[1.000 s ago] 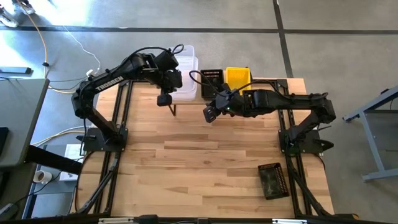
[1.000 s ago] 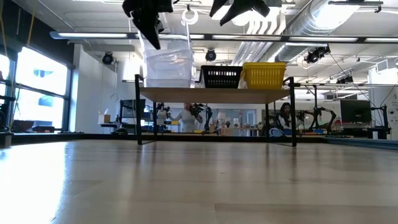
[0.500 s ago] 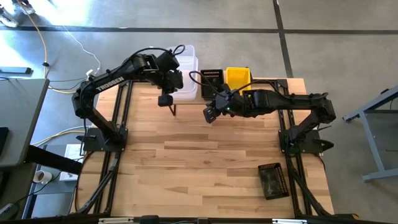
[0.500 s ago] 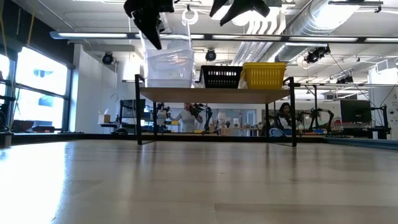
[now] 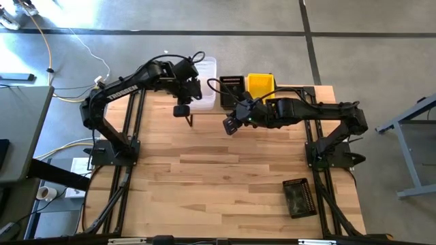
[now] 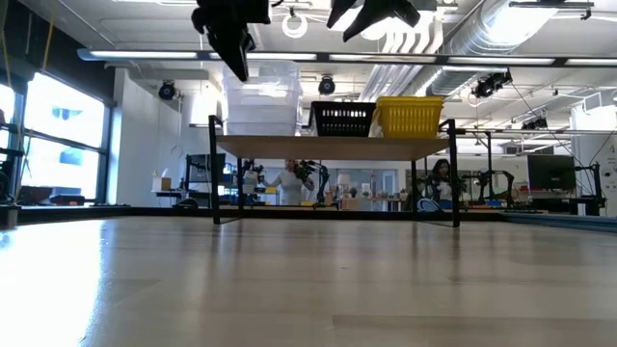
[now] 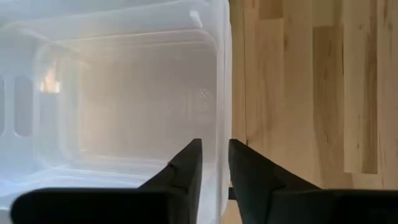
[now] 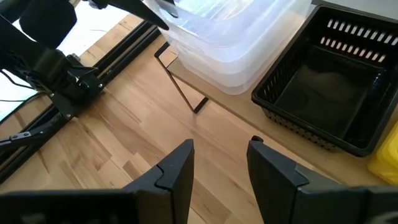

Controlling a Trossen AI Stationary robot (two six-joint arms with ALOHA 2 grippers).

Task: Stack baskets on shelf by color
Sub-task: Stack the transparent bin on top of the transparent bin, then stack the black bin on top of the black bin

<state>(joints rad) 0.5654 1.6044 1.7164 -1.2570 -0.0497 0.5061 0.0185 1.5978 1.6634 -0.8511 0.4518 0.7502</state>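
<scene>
Clear baskets: a stack of translucent rectangular plastic bins is sitting on the left end of the shelf, nested one inside another.
Shelf: the low light-wood plank riser on thin black metal legs is standing along the far edge of the wooden table.
Black mesh basket: one is sitting mid-shelf, just beside the clear stack.
Yellow basket: one ribbed plastic bin is sitting at the right end.
Stray basket: another black mesh bin is lying on the table near the right front corner.
Left gripper: its fingers are letting go of the top clear bin's wall.
Right gripper: it is hovering with fingers spread, gripping nothing, in front of the shelf.
Hard to make out: the count of nested clear bins.
</scene>
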